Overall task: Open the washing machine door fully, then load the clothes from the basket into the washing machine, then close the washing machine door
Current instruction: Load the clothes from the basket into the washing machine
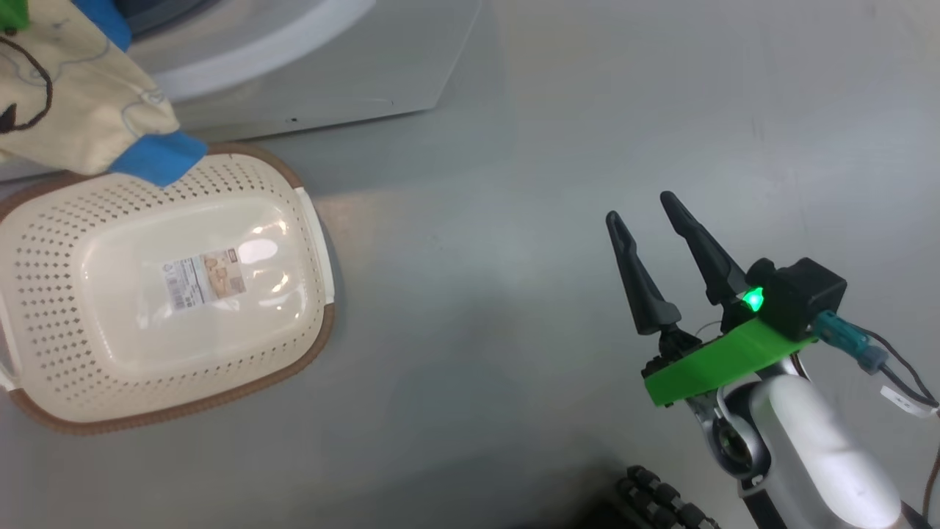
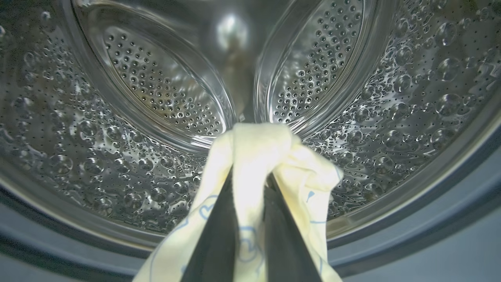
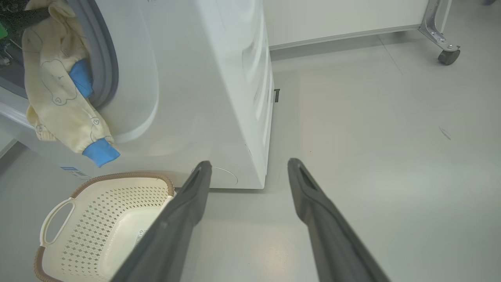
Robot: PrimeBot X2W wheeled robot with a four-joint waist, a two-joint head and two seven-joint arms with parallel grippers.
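Observation:
My left gripper is shut on the pale yellow clothes and points into the perforated steel drum of the washing machine. The garment hangs out over the grey gasket, its blue cuffs dangling above the basket. The cream basket stands on the floor with only its label sticker inside. Over bare floor to the right, my right gripper is open and holds nothing. The washing machine door is out of view.
A white cabinet on a caster wheel stands behind the washer at the far right. Grey floor stretches between the basket and my right arm. A dark ribbed part of my base lies at the bottom edge.

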